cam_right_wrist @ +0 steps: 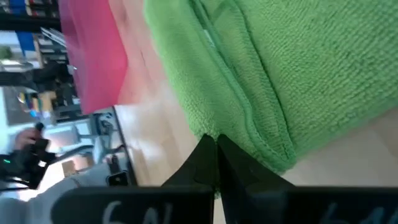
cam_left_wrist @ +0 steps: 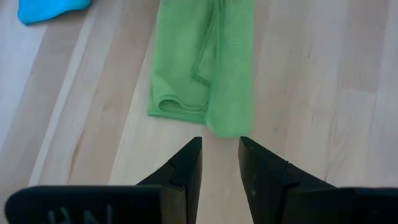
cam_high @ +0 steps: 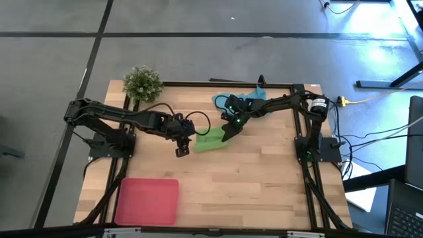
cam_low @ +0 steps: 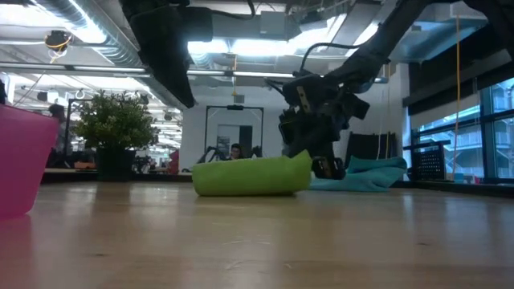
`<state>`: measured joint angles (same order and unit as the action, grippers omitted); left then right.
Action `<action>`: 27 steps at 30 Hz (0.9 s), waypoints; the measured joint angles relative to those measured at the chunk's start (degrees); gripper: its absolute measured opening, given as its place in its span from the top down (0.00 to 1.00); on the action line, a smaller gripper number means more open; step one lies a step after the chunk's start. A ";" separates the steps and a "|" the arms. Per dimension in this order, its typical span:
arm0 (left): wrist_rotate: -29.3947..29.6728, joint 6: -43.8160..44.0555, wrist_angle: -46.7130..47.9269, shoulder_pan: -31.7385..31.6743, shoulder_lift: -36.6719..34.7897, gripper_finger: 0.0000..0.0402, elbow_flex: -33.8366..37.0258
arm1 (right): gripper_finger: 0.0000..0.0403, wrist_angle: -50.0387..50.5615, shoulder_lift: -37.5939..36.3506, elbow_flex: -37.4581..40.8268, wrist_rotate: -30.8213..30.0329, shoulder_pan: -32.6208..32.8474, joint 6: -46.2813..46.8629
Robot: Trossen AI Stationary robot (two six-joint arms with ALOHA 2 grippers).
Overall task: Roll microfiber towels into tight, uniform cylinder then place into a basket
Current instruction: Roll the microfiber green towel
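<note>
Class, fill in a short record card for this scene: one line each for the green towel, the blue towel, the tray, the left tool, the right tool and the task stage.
Green towel: green towel lies partly folded mid-table, not in the tray.
Blue towel: blue towel lies crumpled near the far edge.
Tray: red tray sits at the near left corner, nothing visible in it.
Left tool: left tool has a slight gap and holds nothing, just short of the green towel's end.
Right tool: right tool is shut at the green towel's edge.
Task stage: no towel rolled or placed yet.
</note>
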<state>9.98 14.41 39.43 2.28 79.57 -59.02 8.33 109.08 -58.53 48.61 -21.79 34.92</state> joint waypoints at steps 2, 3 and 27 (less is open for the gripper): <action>0.00 -0.80 -1.08 0.02 0.40 0.76 0.00 | 0.99 0.17 0.00 -0.01 1.33 -0.37 3.18; -0.06 -1.78 -1.58 0.14 0.89 0.76 0.00 | 0.99 0.15 0.02 -0.01 2.38 -0.63 4.72; -0.45 -6.84 -3.07 4.36 1.91 0.76 0.02 | 0.98 5.17 1.22 0.05 6.11 -9.87 24.52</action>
<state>9.52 7.57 36.36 6.64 81.48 -59.00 13.50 110.30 -58.48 54.72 -31.66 59.44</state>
